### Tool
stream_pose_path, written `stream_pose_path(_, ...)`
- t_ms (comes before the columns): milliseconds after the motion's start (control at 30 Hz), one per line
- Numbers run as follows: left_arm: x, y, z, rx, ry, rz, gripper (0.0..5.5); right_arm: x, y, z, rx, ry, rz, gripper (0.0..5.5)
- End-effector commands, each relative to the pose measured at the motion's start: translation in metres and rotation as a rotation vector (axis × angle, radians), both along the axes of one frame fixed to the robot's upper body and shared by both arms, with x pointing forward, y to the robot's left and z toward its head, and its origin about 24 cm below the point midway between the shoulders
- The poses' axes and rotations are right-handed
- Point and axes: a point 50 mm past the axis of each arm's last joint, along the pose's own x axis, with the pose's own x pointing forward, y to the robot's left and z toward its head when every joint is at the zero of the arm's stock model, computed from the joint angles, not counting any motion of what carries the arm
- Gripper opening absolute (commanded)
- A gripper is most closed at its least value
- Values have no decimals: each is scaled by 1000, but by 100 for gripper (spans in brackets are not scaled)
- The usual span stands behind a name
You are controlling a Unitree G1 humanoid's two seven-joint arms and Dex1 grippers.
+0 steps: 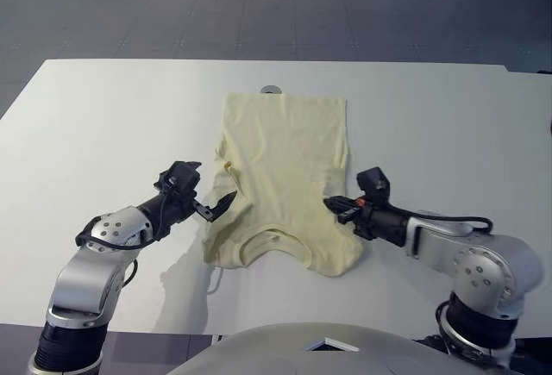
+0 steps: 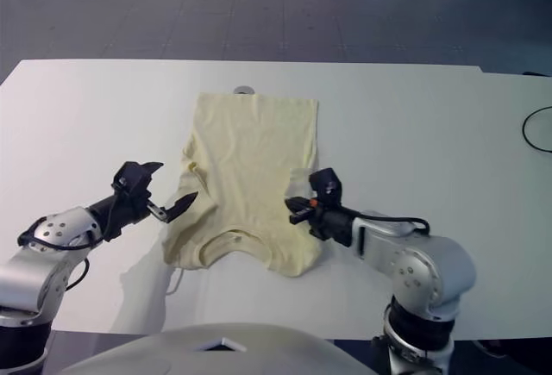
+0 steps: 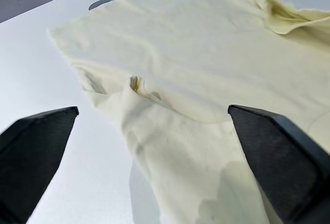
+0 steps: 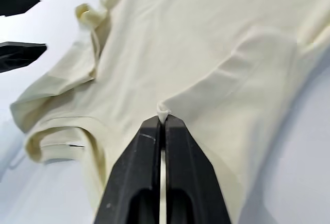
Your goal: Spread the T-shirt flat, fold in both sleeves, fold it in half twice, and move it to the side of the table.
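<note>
A pale yellow T-shirt point(image 1: 285, 168) lies in the middle of the white table point(image 1: 103, 125), collar toward me and hem at the far end. Both sleeves lie folded inward over the body. My left gripper point(image 1: 216, 205) stands open just off the shirt's left edge, by the folded left sleeve point(image 3: 154, 126). My right gripper point(image 1: 335, 207) is shut on a small pinch of the folded right sleeve point(image 4: 232, 80), at the shirt's right side near the shoulder. The fingers point(image 4: 154, 172) press together on the cloth.
A small round grey disc point(image 1: 271, 90) sits in the table just past the shirt's hem. Bare table stretches wide to the left and right of the shirt. A black cable point(image 2: 536, 129) loops at the right edge.
</note>
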Motion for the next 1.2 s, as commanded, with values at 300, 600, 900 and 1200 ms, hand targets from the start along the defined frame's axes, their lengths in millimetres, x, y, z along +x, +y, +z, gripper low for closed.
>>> stream_pose_path(300, -1, 8, 8, 37, -59, -49, 540, 17, 5, 46, 152, -166, 122, 185)
stream_pose_path(600, -16, 42, 15, 148, -244, -167, 540, 1, -50, 48, -306, -345, 221, 318)
stream_pose_path(900, -46, 50, -36, 302, -110, -307, 540, -20, -58, -7, -450, -305, 384, 461)
stream_pose_path(1200, -57, 49, -52, 365, -75, -394, 540, -27, -61, -20, -534, -353, 452, 538)
